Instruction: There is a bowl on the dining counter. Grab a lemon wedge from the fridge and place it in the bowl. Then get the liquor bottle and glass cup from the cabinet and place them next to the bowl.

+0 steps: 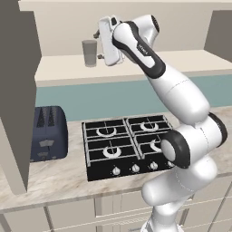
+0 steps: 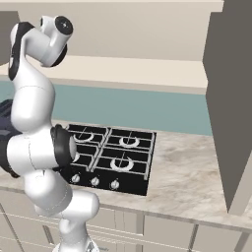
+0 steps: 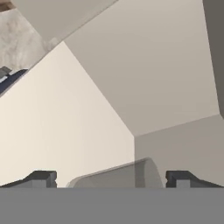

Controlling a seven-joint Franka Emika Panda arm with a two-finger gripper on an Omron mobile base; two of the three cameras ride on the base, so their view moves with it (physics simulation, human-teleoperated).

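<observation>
Gripper (image 3: 111, 180) spread wide, nothing gripped, glass cup (image 3: 117, 175) sits just beyond the fingertips on the cabinet (image 1: 136, 61) shelf. Left base view: cup (image 1: 89, 53) upright on the shelf, hand just beside it. Likely mid-task, cup grasp step. Bowl, lemon wedge, bottle status can't be judged; cup placement remains.

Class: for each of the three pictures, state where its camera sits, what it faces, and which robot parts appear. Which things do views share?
Left base view: behind-left of the arm, facing the cabinet shelf, glass cup, stove, toaster; arm at right.
Right base view: behind-right, facing the same stove and shelf; arm at left.
Hand view: on the hand, jaws open toward the cup inside the cabinet.
</observation>
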